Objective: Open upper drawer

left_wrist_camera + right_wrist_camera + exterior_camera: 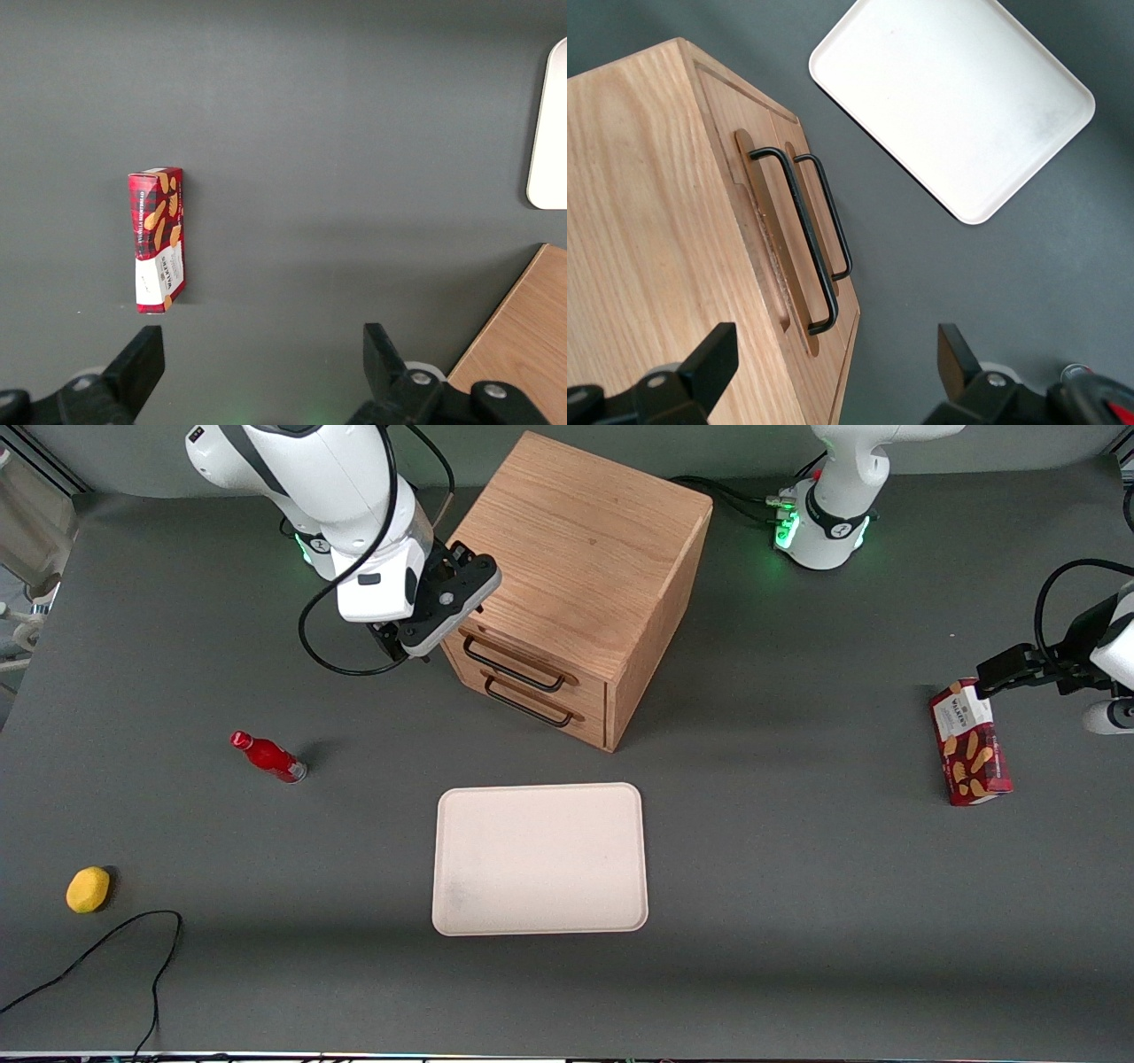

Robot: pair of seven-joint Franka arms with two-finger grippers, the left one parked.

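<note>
The light oak cabinet (580, 558) stands on the grey table. Its upper drawer (532, 657) is shut flush, with its thin black bar handle (514, 671) above the lower drawer's handle (529, 702). My right gripper (403, 646) is open and empty. It hovers beside the cabinet's upper front corner, at the end of the drawer fronts toward the working arm, touching nothing. In the right wrist view the gripper (833, 359) looks down along the cabinet front. The upper drawer's handle (799, 232) and the lower drawer's handle (833, 217) lie ahead of the open fingers (709, 359).
A cream tray (540, 859) lies nearer the front camera than the cabinet, also in the right wrist view (957, 97). A red bottle (267, 755), a yellow fruit (88, 889) and a black cable (133, 948) lie toward the working arm's end. A red biscuit box (970, 744) lies toward the parked arm's end.
</note>
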